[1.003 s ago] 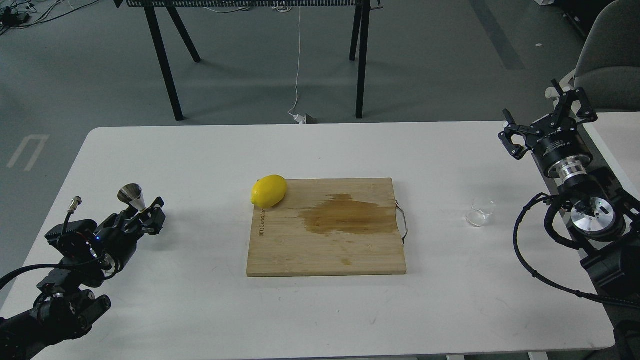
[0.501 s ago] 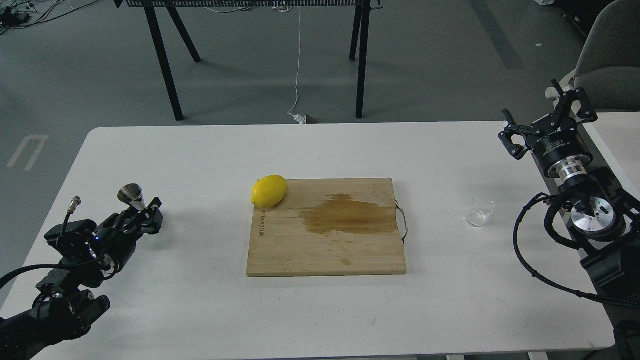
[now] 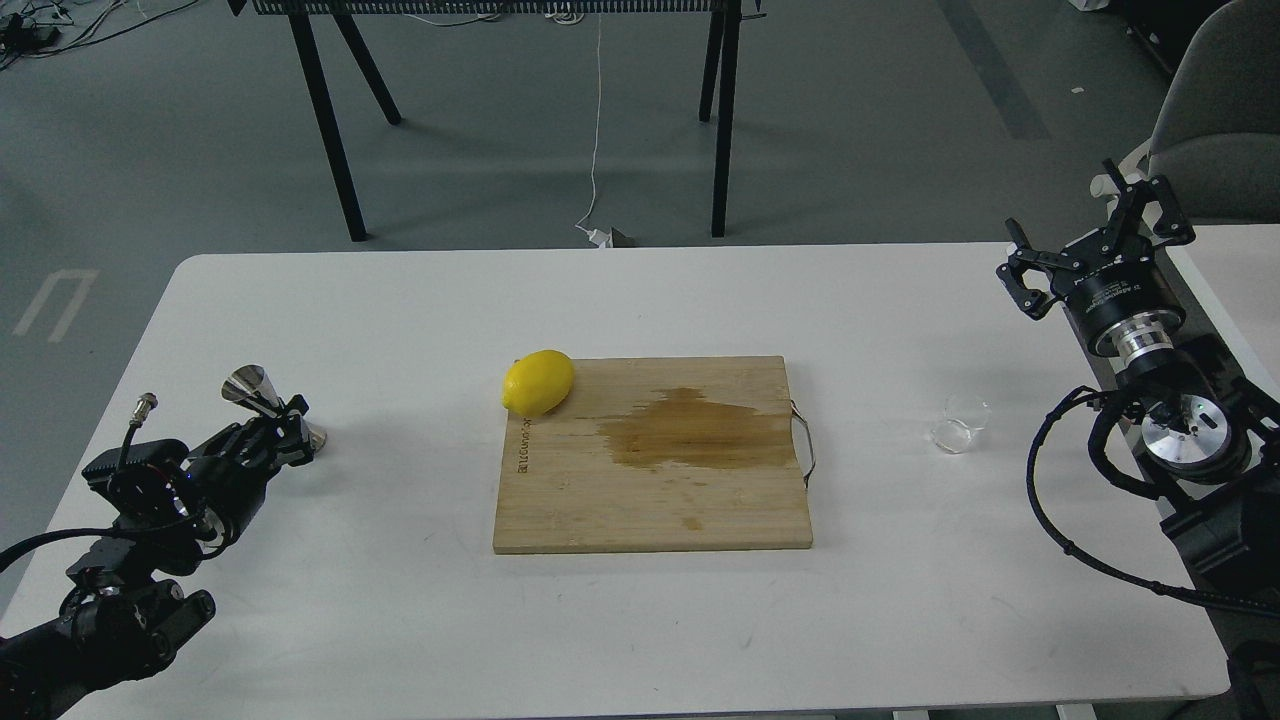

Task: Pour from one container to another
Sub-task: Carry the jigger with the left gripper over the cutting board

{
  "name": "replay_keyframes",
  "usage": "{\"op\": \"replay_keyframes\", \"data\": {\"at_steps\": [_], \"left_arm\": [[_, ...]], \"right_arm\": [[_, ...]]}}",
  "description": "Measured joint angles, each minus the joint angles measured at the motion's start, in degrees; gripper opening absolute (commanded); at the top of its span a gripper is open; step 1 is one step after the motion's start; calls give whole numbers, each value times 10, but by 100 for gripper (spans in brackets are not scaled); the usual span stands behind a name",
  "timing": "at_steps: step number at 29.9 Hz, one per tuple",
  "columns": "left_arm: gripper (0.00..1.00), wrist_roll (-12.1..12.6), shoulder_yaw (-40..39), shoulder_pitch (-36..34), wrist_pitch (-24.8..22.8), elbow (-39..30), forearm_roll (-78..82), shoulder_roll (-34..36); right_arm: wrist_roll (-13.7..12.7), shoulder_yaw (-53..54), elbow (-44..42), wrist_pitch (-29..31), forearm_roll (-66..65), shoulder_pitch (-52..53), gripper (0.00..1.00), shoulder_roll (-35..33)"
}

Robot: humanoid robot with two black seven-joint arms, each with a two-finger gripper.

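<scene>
The small steel jigger (image 3: 250,387) is at the table's left, tilted with its mouth toward the upper left and its lower cone showing to the right of my fingers. My left gripper (image 3: 283,424) is shut on its narrow waist. The clear glass cup (image 3: 960,423) stands upright on the table at the right, with nothing holding it. My right gripper (image 3: 1090,240) hangs open above the table's far right edge, well behind and to the right of the cup, its fingers spread wide with nothing between them.
A wooden cutting board (image 3: 690,510) with a dark wet stain lies mid-table, with a yellow lemon (image 3: 538,381) on its far left corner. A grey chair (image 3: 1220,120) and a second white surface (image 3: 1225,270) are at the right. Black table legs (image 3: 325,120) stand beyond.
My left gripper has drawn a little to the left with the jigger, which has tipped further over. The right arm and the glass cup have not moved.
</scene>
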Motion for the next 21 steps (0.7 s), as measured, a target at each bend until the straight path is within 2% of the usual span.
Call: {"op": "replay_keyframes", "data": {"at_steps": [21], "left_arm": [[15, 0, -1, -20, 0, -2, -2, 7]], "right_arm": [[1, 1, 0, 0, 0, -1, 100, 1]]}}
